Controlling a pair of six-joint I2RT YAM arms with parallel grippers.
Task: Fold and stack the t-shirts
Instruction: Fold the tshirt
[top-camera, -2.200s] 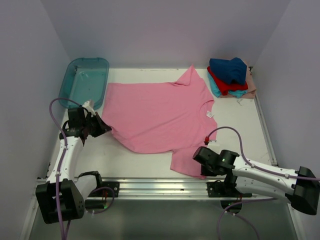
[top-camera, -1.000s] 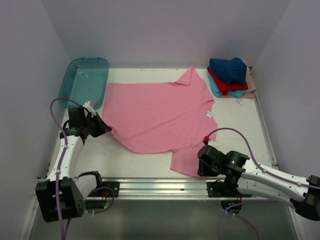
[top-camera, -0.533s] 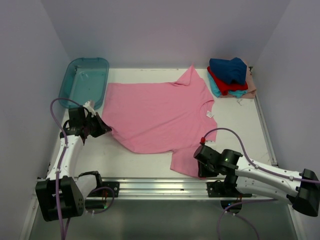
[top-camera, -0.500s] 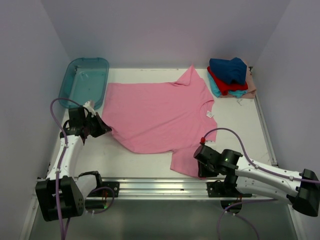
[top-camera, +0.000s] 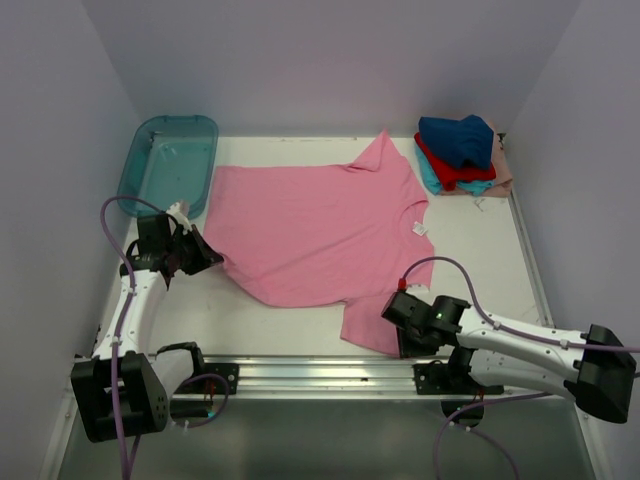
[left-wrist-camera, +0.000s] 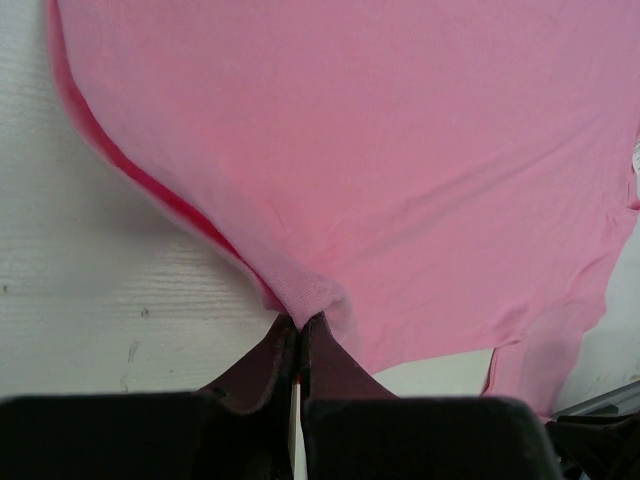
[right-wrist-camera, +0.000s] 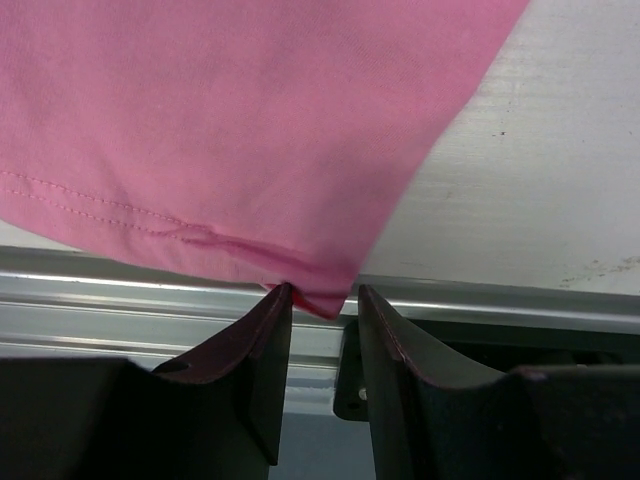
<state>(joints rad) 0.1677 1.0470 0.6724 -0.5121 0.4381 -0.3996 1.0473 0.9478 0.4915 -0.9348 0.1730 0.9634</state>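
Teal tub (top-camera: 168, 160): translucent plastic, at the far-left corner of the bench (top-camera: 490, 270), just beside the left edge of the pink t-shirt (top-camera: 320, 225).

Left pincer (left-wrist-camera: 299, 328): jaws pressed together with no gap. They pinch a small raised fold at the near-left corner of the pink t-shirt. The arm reaches in from the left side of the bench.

Pink t-shirt: spread flat across the middle of the bench, lying sideways. The bottom hem faces left and the neck opening faces right. One sleeve points to the far edge, the other to the near edge. The left edge lifts slightly where the fold is pinched and shows a darker underside in the left wrist view.

White tag (top-camera: 420, 229): small, at the neck opening on the right side of the garment.

Near sleeve: its lower corner overhangs the metal rail (top-camera: 320, 372) at the near edge of the bench.

Right pincer (right-wrist-camera: 322, 292): jaws partly apart, with a clear gap. The hemmed corner of the near sleeve hangs between the fingertips. The left fingertip is at the cloth, and no clamping is visible.

Stack of t-shirts (top-camera: 460, 158): at the far-right corner, right beside the pink garment. Navy blue lies on top, with red, teal and pale peach beneath.
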